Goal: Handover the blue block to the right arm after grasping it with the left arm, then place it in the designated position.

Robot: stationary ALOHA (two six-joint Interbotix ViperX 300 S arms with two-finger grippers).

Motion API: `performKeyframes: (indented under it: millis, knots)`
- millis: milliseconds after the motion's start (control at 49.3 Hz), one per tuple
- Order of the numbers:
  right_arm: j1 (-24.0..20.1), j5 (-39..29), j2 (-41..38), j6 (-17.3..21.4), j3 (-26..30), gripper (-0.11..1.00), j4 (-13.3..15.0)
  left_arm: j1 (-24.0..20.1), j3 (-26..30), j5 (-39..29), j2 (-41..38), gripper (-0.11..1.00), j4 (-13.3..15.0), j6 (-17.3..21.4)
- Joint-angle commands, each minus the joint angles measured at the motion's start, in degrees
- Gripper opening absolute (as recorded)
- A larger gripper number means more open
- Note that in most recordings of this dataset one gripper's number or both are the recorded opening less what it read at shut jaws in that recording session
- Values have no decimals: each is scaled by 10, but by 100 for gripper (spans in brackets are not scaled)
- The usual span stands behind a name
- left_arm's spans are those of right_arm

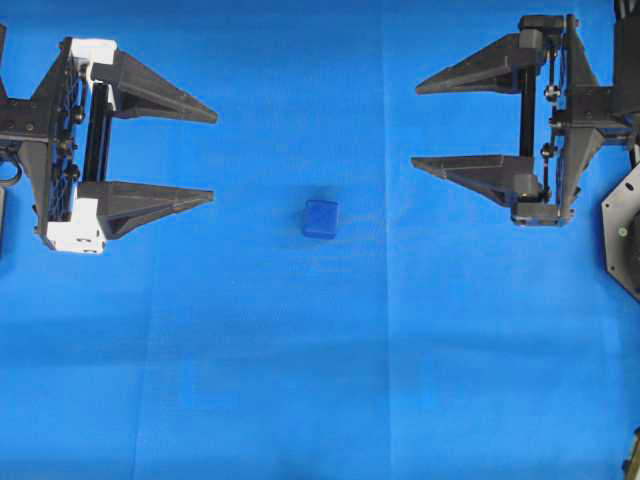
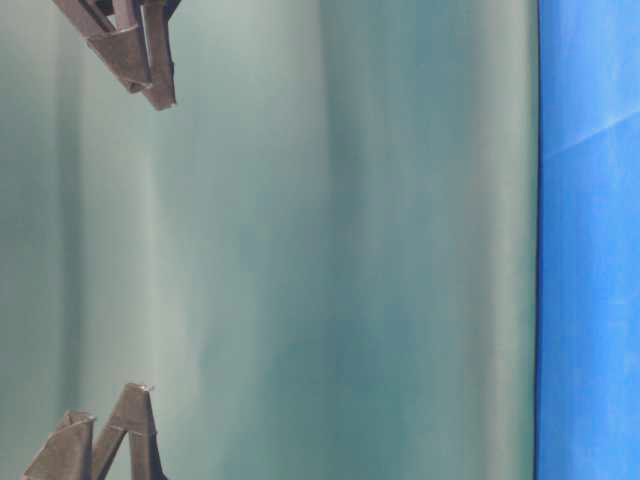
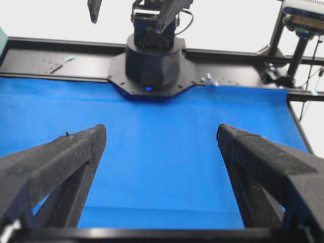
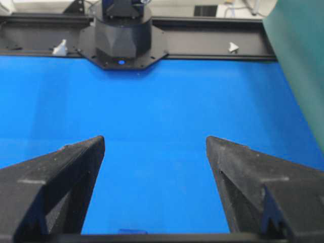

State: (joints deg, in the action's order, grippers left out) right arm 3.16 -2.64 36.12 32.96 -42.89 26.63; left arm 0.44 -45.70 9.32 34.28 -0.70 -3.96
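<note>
The blue block (image 1: 320,218) lies on the blue cloth (image 1: 300,380) near the middle in the overhead view. My left gripper (image 1: 214,155), with white end blocks, hangs at the left, open and empty, its fingers (image 1: 160,95) pointing right toward the block. In the left wrist view the left gripper (image 3: 162,132) shows only cloth between its jaws. My right gripper (image 1: 416,126) is at the upper right, open and empty, pointing left. The right wrist view shows the right gripper (image 4: 155,143) over cloth, with a sliver of the blue block (image 4: 132,231) at the bottom edge.
The right arm's black base plate (image 1: 622,232) sits at the right edge. The left wrist view shows that base (image 3: 152,63) and a black frame rail (image 3: 61,61) beyond the cloth. A teal backdrop (image 2: 300,240) fills the table-level view, with finger tips (image 2: 150,80) at its left.
</note>
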Motion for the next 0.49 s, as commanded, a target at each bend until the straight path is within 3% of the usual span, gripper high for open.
performKeyframes:
  millis: [0, 467]
  knots:
    - [2, 4, 2, 2, 6, 77, 0, -1, 7, 3, 13, 93, 0, 1]
    - [2, 1, 2, 2, 6, 77, 0, -1, 6, 4, 14, 93, 0, 1]
